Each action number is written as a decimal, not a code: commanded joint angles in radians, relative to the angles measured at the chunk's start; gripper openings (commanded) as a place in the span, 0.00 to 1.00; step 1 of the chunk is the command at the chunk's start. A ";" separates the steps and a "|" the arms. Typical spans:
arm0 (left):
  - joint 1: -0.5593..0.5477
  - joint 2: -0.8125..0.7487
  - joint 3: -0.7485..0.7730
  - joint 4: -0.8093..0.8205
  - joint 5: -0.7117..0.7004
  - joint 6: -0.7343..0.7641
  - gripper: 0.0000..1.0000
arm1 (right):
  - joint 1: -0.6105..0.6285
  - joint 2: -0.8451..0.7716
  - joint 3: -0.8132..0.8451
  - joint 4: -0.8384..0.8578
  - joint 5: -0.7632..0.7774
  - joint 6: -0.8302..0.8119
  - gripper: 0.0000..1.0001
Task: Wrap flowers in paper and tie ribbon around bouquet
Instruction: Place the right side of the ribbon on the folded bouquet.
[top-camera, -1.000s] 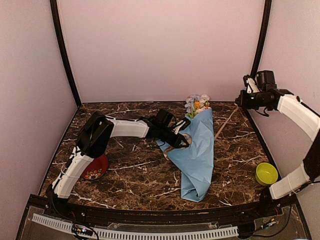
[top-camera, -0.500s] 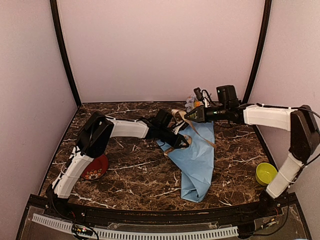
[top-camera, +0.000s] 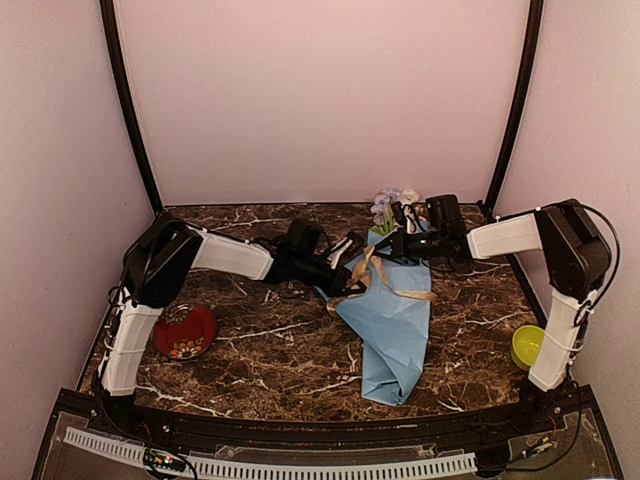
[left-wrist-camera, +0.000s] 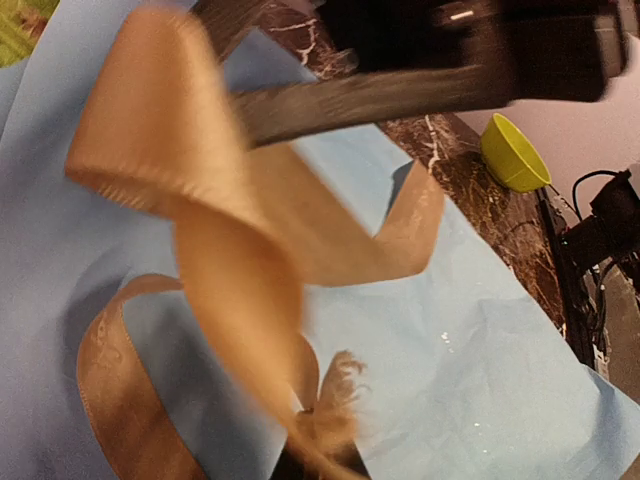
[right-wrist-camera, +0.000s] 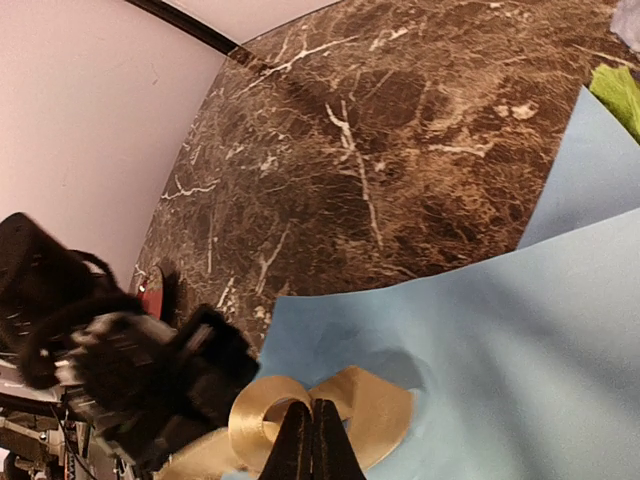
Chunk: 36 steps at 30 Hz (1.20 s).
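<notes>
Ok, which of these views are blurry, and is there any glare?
Left wrist: the ribbon loop near the lens is motion-smeared; the paper shows a faint glint. Right wrist: the left arm is blurred, the table crisp. Top: sharp, evenly lit, no glare.

You are looking at a light blue paper (top-camera: 398, 330) with no print on it, a satiny tan-beige ribbon (top-camera: 368, 268), and flowers (top-camera: 392, 206) whose small heads show pale blue, white and orange. The table (top-camera: 250, 350) is dark brown marble, streaked all over with thin white veins, and the walls (top-camera: 320, 100) are a flat pale pink. You also have a red dish (top-camera: 183, 331) with a pale flowery pattern inside and a plain lime-yellow bowl (top-camera: 531, 346).
</notes>
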 joint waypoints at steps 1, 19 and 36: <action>-0.005 -0.127 -0.050 0.099 0.113 0.125 0.00 | -0.008 0.085 0.049 -0.001 0.027 0.006 0.00; -0.021 -0.117 0.041 0.271 0.295 0.046 0.00 | 0.018 0.160 0.078 0.057 -0.093 0.077 0.07; 0.002 -0.049 0.004 0.385 0.109 -0.067 0.00 | -0.018 -0.060 -0.014 -0.056 0.049 0.156 0.48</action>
